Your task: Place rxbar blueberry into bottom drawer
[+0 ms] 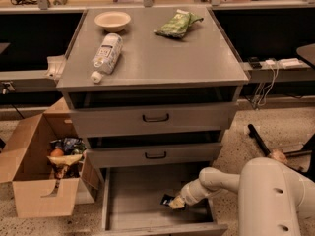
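The bottom drawer (133, 200) is pulled open below two shut grey drawers with black handles. My gripper (176, 202) reaches into it from the right, low over the drawer floor near the right side. A small dark wrapper with pale print, the rxbar blueberry (167, 199), sits at the gripper's tip, at or just above the floor.
On the cabinet top (157, 63) lie a plastic bottle (106, 55), a pale bowl (112, 20) and a green snack bag (178, 24). An open cardboard box (34, 168) with snacks stands on the floor at the left. My white arm (275, 200) fills the lower right.
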### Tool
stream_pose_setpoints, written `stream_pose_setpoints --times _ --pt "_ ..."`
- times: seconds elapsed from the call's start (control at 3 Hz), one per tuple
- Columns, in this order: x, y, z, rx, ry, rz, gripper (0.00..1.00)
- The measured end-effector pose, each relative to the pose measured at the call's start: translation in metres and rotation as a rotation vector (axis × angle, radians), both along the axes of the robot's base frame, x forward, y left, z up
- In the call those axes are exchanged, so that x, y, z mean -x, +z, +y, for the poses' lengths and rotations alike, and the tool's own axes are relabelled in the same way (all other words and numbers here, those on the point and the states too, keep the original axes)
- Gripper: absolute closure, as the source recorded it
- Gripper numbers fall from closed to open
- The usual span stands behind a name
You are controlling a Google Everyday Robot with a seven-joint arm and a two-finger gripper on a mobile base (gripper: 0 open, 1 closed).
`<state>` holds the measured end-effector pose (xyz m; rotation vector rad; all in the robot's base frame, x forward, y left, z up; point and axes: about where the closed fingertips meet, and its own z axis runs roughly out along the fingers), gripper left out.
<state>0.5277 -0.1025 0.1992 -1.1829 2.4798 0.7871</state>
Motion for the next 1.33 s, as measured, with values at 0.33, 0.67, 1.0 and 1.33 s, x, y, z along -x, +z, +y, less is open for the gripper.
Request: stream_pose_setpoints --times 0.33,0.67,1.0,1.33 --pt "0.0 0.0 0.0 0.0 0.0 0.0 0.6" --pt "0.0 0.0 0.0 0.0 0.0 0.0 0.37" --pt "0.0 0.0 0.0 0.0 0.0 0.0 0.14" --pt "-0.0001 0.0038 0.0001 -0.059 0.015 -0.004 0.0"
